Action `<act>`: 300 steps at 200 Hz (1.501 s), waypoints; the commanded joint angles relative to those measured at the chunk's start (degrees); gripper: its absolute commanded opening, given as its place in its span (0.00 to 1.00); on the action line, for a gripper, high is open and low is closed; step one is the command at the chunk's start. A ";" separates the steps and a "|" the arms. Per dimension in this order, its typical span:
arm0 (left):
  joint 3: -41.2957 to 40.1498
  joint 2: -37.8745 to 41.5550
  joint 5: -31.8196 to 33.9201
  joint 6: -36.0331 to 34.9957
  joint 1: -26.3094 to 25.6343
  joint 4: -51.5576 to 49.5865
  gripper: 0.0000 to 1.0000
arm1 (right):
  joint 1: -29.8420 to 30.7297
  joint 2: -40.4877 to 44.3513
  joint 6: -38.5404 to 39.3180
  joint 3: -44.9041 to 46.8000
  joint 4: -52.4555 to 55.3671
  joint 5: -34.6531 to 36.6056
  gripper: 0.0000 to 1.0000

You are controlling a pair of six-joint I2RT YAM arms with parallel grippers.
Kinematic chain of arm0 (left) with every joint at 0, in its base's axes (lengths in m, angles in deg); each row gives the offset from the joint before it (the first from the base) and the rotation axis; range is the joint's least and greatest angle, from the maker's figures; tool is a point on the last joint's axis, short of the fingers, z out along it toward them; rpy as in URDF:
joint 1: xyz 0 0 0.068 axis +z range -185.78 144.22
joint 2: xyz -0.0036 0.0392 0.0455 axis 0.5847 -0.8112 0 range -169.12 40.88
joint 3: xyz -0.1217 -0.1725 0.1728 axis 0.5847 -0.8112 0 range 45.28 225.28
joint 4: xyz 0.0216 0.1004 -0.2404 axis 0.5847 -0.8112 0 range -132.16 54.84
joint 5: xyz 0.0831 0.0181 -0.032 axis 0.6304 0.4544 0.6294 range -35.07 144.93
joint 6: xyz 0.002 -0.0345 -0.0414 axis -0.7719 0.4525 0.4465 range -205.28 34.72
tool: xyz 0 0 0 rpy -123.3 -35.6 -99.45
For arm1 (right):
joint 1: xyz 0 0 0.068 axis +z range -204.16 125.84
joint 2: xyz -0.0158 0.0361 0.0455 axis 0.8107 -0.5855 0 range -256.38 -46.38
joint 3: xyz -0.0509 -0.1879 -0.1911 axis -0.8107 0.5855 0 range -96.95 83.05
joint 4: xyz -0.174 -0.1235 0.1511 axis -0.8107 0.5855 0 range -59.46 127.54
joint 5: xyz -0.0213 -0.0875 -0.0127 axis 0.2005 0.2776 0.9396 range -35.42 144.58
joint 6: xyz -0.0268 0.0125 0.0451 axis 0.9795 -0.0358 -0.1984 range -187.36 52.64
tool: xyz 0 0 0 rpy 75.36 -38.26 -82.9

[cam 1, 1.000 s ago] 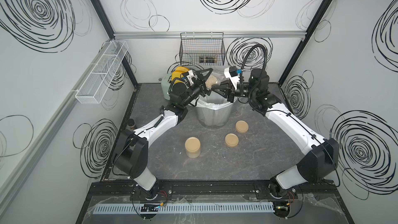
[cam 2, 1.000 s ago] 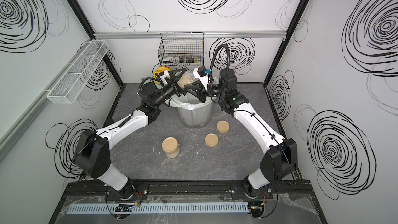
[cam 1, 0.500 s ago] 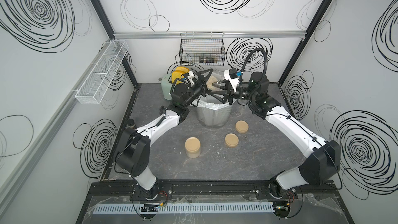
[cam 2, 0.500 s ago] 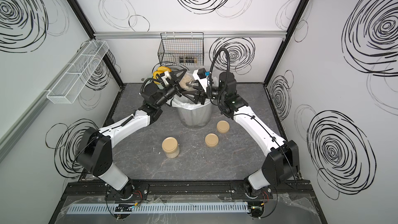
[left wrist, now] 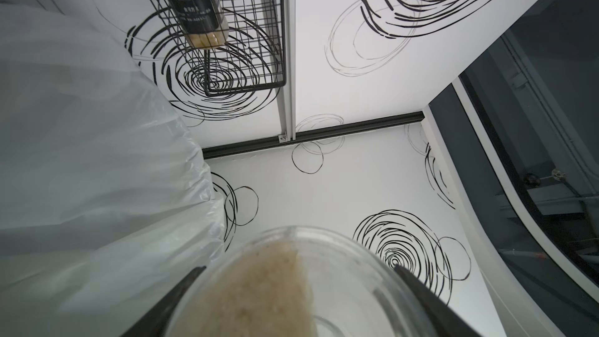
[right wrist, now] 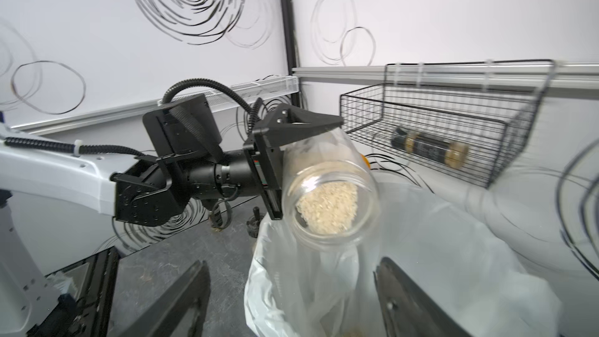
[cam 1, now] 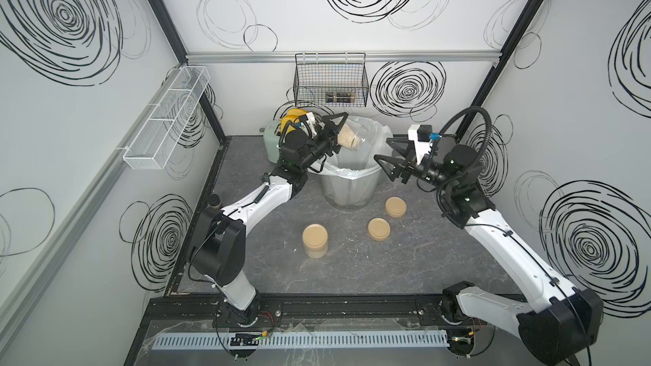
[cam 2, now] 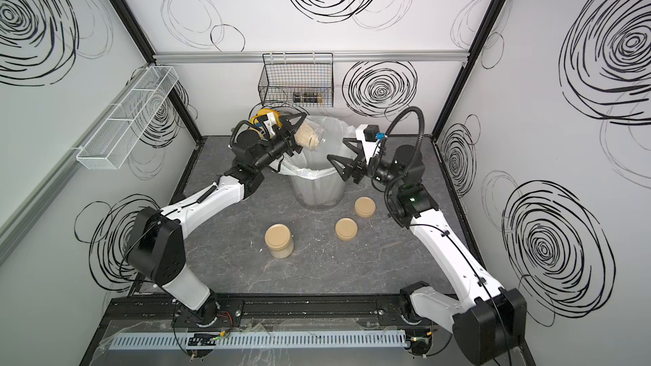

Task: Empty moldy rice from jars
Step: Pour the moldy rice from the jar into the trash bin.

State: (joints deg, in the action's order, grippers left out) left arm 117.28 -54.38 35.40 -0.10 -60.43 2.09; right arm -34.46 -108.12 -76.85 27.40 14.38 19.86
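One jar (cam 1: 350,137), right hand (cam 1: 380,148) withdrawn, apparently opened

The left gripper (left wrist: 298,269) holds a clear jar (left wrist: 343,273) between its dark fingers (left wrist: 168,303), with pale rice (left wrist: 259,293) inside. Beside it is a white plastic bag (left wrist: 97,157); a black wire basket (left wrist: 249,27) holds a dark bottle (left wrist: 191,1).

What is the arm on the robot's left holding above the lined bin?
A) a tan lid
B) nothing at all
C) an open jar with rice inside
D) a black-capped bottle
C: the left gripper clamps a lidless, tilted jar with rice inside, its mouth over the bin.
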 commanded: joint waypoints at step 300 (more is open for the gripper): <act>5.57 4.38 0.61 -22.69 3.28 -2.59 0.87 | -10.56 32.72 -23.72 29.49 19.28 14.67 0.89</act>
State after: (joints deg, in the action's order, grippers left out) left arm 120.45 -54.21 35.51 -20.01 -57.37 -8.14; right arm -44.90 -76.54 -98.32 54.63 34.62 35.78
